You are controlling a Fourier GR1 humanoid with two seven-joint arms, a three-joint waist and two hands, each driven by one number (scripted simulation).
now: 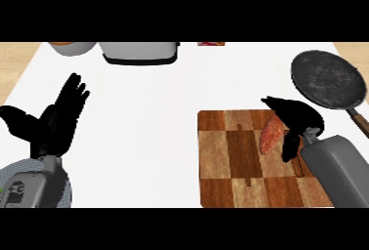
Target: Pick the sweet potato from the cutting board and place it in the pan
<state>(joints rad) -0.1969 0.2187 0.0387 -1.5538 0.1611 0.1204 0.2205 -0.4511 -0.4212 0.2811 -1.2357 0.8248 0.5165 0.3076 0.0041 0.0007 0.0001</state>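
Nearest me, at 8 o'clock, the left hand (56,122) rests over bare counter (144,122), fingers straight and spread, pointing up toward 12. It holds nothing and I leave it out of this step.

At 4 o'clock lies the board (231,171). The potato (271,135) sits on its upper right part, long axis running roughly 1 to 7 o'clock. The right hand (297,119) is over it from the 3 o'clock side: fingers curl across the top end, the thumb hangs down along the right flank. I read this as closing round the potato, though I cannot see whether the pads are touching. The potato looks flat on the board, not yet lifted.

Step in hand, as I judge it: the grasp. Nothing moved toward the goal yet.

Farther out, at 2 o'clock, the pan (330,78) stands just beyond the board's corner, handle trailing to 4 o'clock.

Next move calls for a lift clear of the board, then a short carry toward 1 o'clock, over the rim.

At 12 o'clock, a grey appliance (140,51); not involved.
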